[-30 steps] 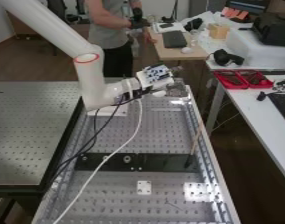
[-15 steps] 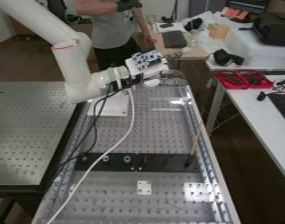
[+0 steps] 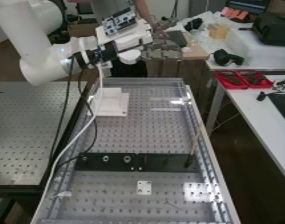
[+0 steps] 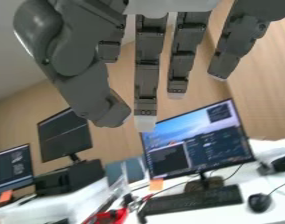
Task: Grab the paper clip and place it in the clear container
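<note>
One glossy, see-through piece, possibly the clear container (image 3: 167, 104): on the perforated counter (image 3: 142, 135), near its far end, just beside a stepped white block (image 3: 113, 104). Paper clip: position cannot be told among the small marks on the metal.

Two dark plates, end to end across the counter: the first (image 3: 107, 161) set with round fittings, the second (image 3: 164, 162) touched by the dark tip of a slender wooden stick (image 3: 195, 143), tilted. One small white plate (image 3: 144, 187), pierced with holes, near them.

Labels and writing: orange paper slips (image 3: 236, 13) near the monitors, any wording too small to tell; one patterned board (image 3: 119, 22) on the wrist housing, markings likewise too small.

One white arm (image 3: 33, 42), entering from the high view's upper left, its wrist raised. One robot hand (image 3: 162, 51), dark grey, held above and past the counter's far end, fingers pointing level, to the right. Condition: released, fingers straight and parted, thumb (image 4: 86, 85) well apart from them, nothing grasped.

Cables: one white (image 3: 73, 140), several black (image 3: 61, 117), looping down from the wrist.

Side counter (image 3: 249, 107): red trays (image 3: 242, 79), a black case (image 3: 272, 29).

Beyond: one large monitor (image 4: 192, 142), two smaller ones, a keyboard (image 4: 192, 202), a mouse (image 4: 260, 202).
</note>
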You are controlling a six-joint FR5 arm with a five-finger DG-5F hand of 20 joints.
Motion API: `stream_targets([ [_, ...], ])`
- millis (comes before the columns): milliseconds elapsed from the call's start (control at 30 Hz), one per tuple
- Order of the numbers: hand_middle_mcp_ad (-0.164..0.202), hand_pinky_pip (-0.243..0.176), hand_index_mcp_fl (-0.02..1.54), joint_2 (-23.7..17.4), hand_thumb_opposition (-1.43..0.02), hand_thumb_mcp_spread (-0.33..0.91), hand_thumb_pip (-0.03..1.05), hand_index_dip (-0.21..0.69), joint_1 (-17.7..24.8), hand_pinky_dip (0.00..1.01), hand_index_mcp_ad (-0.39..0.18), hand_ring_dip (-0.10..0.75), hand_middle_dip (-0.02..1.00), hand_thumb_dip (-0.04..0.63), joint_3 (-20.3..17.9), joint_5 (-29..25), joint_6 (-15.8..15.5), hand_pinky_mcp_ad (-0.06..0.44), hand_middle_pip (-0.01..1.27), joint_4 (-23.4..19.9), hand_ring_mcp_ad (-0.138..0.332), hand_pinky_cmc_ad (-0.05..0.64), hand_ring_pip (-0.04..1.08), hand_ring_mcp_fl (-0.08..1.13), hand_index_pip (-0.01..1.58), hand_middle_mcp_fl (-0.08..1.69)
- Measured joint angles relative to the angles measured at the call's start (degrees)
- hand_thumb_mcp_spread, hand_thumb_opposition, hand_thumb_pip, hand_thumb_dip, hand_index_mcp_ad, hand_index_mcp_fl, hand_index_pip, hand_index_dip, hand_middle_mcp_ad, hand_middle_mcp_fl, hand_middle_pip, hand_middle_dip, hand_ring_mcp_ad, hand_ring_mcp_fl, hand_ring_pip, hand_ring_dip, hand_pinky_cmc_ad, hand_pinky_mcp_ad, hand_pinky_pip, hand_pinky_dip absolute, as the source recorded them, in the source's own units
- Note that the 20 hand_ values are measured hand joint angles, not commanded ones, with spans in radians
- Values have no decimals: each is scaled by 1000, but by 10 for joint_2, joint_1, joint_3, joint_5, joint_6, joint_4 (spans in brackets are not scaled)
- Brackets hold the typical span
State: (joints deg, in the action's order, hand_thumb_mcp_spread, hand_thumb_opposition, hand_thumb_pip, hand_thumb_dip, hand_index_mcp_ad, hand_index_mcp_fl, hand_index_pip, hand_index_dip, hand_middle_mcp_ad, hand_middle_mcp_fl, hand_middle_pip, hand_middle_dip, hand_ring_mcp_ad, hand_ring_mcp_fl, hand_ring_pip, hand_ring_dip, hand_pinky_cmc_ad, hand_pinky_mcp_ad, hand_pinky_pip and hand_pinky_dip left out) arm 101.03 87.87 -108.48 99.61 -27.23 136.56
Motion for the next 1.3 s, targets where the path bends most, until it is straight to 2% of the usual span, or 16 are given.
stream_targets([
  [100,-37,-12,106,-29,-836,456,840,-188,-12,284,-209,429,614,363,-3,-29,-31,264,658,26,37,380,264,257,182,476],
  [233,-37,-26,115,-48,-822,459,831,-188,-19,290,-213,422,614,363,-4,-80,-67,264,658,58,40,367,260,246,182,480],
  [367,-37,-28,115,-63,-806,405,805,-188,-17,335,-209,407,618,363,-7,-130,-102,264,567,76,51,349,262,192,208,398],
  [400,-33,-37,115,-67,-791,379,789,-188,-16,351,-209,396,599,347,-7,-143,-107,264,497,83,51,349,262,176,215,360],
  [433,-26,-45,122,-69,-771,361,771,-188,-15,367,-208,391,581,346,-6,-152,-110,264,421,90,49,349,241,152,215,344],
  [467,-10,-40,127,-71,-775,344,754,-187,-14,384,-204,380,567,330,-5,-162,-113,264,358,101,70,349,251,134,215,297],
  [567,-2,-58,141,-73,-745,269,716,-187,-11,410,-187,342,520,298,-1,-181,-115,265,213,127,80,349,145,61,164,182],
  [600,3,-58,138,-74,-744,253,703,-188,-10,429,-185,328,489,281,1,-187,-114,264,206,134,101,349,150,49,157,164],
  [700,5,-63,140,-75,-726,237,684,-187,-8,445,-173,284,452,267,4,-190,-112,265,168,143,99,349,113,23,134,101],
  [967,9,-61,138,-78,-710,222,682,-178,-9,443,-171,197,340,220,17,-189,-114,265,141,165,113,349,87,0,120,87],
  [1300,10,-63,138,-85,-700,192,668,-169,-4,436,-171,164,281,204,20,-196,-128,264,129,175,113,349,89,0,120,80],
])
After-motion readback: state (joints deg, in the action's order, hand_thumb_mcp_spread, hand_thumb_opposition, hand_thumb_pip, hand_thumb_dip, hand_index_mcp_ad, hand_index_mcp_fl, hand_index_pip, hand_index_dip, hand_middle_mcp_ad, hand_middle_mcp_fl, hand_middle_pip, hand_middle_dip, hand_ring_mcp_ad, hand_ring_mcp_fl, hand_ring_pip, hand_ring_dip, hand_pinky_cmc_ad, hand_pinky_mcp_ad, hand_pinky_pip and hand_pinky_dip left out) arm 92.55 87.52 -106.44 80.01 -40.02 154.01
